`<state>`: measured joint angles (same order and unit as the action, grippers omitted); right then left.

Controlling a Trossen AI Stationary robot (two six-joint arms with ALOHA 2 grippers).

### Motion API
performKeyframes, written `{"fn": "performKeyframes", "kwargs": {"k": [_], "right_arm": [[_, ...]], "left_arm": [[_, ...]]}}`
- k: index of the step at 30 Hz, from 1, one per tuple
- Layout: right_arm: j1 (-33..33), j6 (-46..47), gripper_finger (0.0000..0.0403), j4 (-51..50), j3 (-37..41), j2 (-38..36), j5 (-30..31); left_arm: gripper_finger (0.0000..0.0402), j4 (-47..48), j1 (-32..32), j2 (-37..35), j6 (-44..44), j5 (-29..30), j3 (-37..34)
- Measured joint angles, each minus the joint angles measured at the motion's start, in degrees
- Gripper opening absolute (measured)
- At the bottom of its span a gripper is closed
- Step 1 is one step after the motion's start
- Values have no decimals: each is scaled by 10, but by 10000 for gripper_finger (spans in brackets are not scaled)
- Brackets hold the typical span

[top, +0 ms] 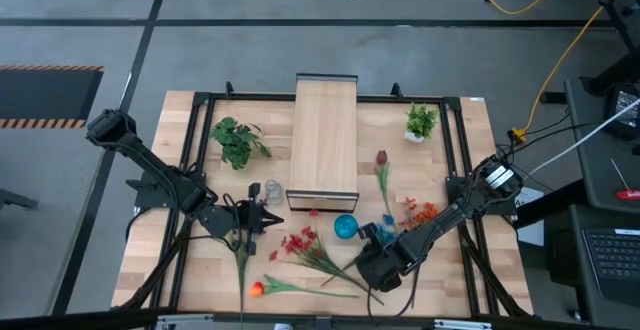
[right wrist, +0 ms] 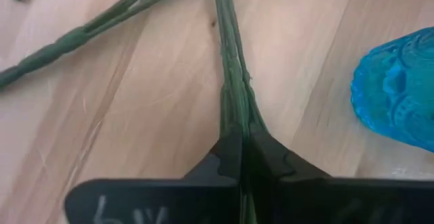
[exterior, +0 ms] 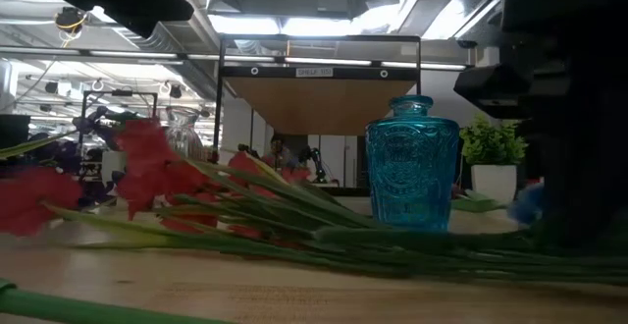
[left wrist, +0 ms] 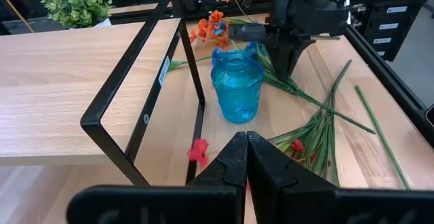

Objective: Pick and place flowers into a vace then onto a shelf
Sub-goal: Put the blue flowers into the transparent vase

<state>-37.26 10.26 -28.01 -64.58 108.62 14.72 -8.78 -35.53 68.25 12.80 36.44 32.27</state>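
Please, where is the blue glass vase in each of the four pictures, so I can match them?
High view: the blue vase stands just in front of the shelf, beside the right gripper.
Low view: right of centre, upright behind the green stems.
Left wrist view: centre, beside the shelf's black frame.
Right wrist view: right edge, partly cut off.
Shared landmark: the shelf.

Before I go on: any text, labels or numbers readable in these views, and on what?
Nothing can be read for certain.
White sticker on the shelf frame's top bar, low view: too small to read.
White label on the shelf leg, left wrist view: blurred.
Pale marks on the right end effector body: unreadable.
Blue vase: embossed pattern only, no words.
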Motion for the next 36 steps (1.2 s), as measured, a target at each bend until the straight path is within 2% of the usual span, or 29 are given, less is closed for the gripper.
{"fn": "performKeyframes", "kwargs": {"k": [6, 16, 28, 36], "right_arm": [[0, 14, 4, -88, -47, 0, -1], [-2, 26, 2, -251, -131, 0, 32], [-11, 26, 0, -342, -241, 0, 37], [-16, 15, 0, -439, -324, -1, 112]], "left_arm": [[3, 0, 0, 0, 0, 0, 0], [3, 0, 0, 0, 0, 0, 0], [3, 0, 0, 0, 0, 0, 0], [3, 0, 0, 0, 0, 0, 0]]}}
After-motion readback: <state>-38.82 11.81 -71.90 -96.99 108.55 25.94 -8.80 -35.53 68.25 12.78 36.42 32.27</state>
